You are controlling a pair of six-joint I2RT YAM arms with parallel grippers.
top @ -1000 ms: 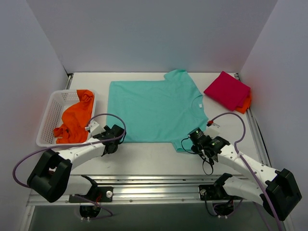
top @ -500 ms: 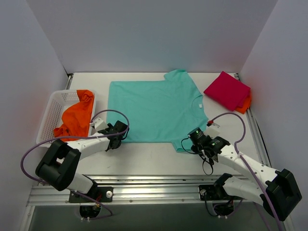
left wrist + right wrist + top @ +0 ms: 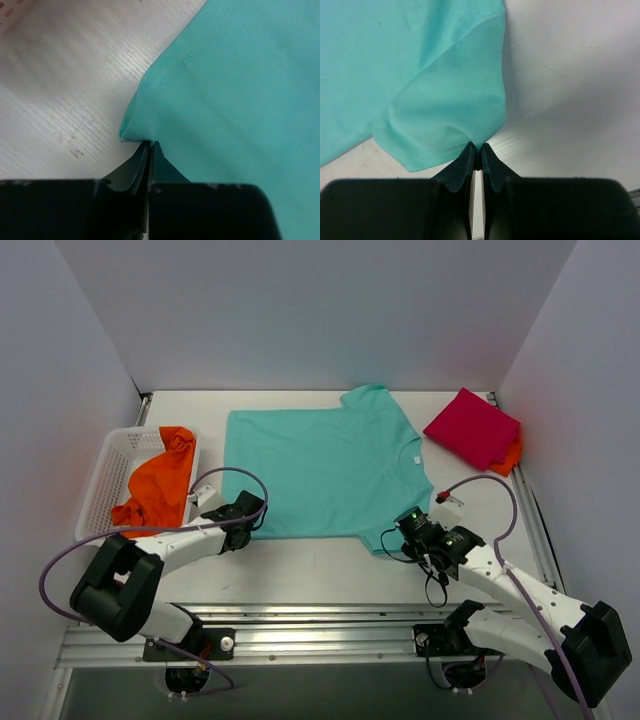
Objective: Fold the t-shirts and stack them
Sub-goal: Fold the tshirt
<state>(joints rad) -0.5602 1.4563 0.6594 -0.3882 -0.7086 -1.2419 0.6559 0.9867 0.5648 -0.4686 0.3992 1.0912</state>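
Where left gripper (image 3: pixel 150 144) pinches teal t-shirt (image 3: pixel 240 90), hem hidden.

Your left arm (image 3: pixel 180 543) and right arm (image 3: pixel 520 588) white with black joints, lilac cables (image 3: pixel 228 469) looping lower frame, left gripper (image 3: pixel 150 145) and right gripper (image 3: pixel 478 148) black, tapered.

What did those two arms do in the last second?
The left tool slid a little right to the near corner of the teal shirt and is pinched shut on it. The right tool barely shifted, shut on its near sleeve. The pink shirt and basket stayed put.
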